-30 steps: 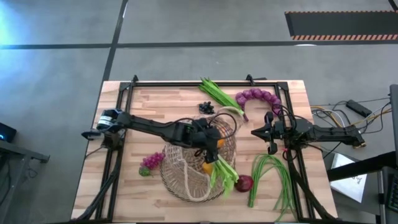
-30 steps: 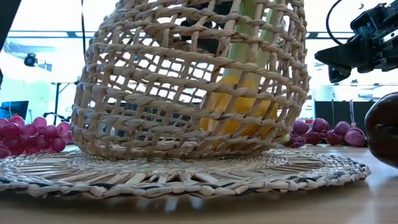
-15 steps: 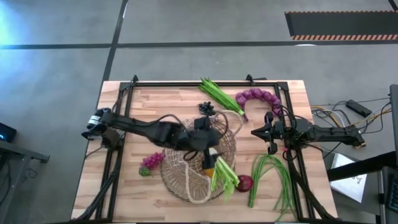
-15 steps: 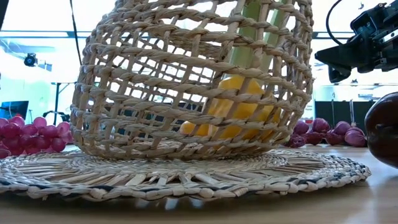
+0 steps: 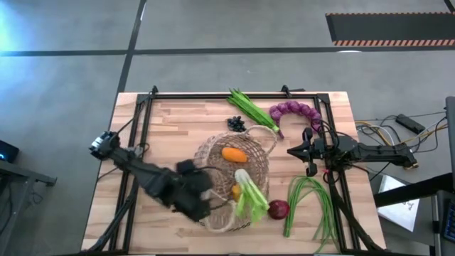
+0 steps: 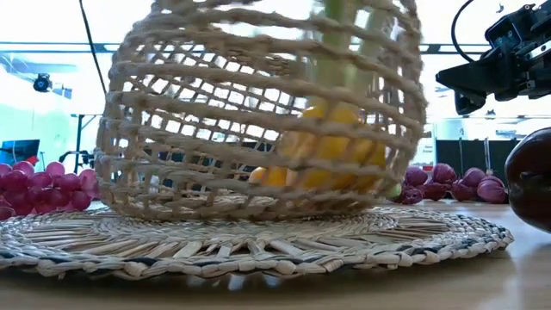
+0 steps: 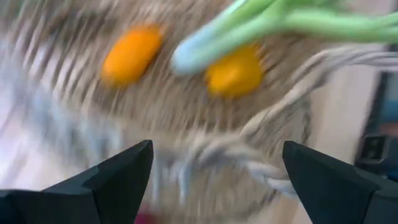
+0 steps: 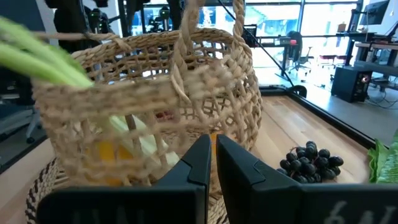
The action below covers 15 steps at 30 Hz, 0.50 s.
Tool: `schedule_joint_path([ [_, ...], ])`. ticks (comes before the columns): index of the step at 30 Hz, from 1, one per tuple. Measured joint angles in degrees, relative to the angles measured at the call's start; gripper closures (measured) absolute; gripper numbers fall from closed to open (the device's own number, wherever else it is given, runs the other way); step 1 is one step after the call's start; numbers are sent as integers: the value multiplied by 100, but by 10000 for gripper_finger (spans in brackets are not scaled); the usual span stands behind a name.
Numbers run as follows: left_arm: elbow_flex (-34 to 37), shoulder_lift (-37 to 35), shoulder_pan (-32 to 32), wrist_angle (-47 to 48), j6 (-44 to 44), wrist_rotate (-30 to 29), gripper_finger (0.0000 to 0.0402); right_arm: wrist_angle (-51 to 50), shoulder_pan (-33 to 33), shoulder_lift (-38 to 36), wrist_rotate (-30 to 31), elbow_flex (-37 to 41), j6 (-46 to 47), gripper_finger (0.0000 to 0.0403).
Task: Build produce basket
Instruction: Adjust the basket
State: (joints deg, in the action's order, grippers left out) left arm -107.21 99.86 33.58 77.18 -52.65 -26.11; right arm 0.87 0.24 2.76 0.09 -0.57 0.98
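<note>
The woven basket point(image 5: 234, 174) stands upright on a flat woven mat point(image 6: 258, 241) at the table's middle. In it lie an orange pepper point(image 5: 234, 154), a yellow pepper point(image 5: 236, 190) and a leek point(image 5: 250, 193) that sticks out over the rim. My left gripper point(image 5: 201, 206) hangs open, blurred, above the table at the basket's near-left side; in its wrist view point(image 7: 214, 168) nothing is between the fingers. My right gripper point(image 5: 291, 151) waits shut to the right of the basket, pointing at it point(image 8: 211, 155).
Dark grapes point(image 5: 237, 123), green pods point(image 5: 249, 107) and a string of purple onions point(image 5: 295, 110) lie beyond the basket. A red onion point(image 5: 279, 208) and green beans point(image 5: 313, 206) lie at its near right. Purple grapes point(image 6: 43, 185) lie at its left.
My left gripper has drawn back out of the basket, rising and swinging fast toward the table's near-left, and has turned as it went. The orange pepper now shows lying in the basket. The basket rocks a little.
</note>
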Motion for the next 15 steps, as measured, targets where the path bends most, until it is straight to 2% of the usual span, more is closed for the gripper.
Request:
schedule_joint_path([
  [3,104,-47,479,923,-1521,37,61,1,1,0,-1,1,-5,385],
  [6,228,-114,924,1271,-2630,63,61,1,-1,1,-1,1,6,385],
  [9,290,-160,1237,1278,-3091,-105,61,1,0,1,0,0,-4,385],
  [15,402,-160,1168,1282,-3229,-1508,61,1,0,0,0,0,8,385],
])
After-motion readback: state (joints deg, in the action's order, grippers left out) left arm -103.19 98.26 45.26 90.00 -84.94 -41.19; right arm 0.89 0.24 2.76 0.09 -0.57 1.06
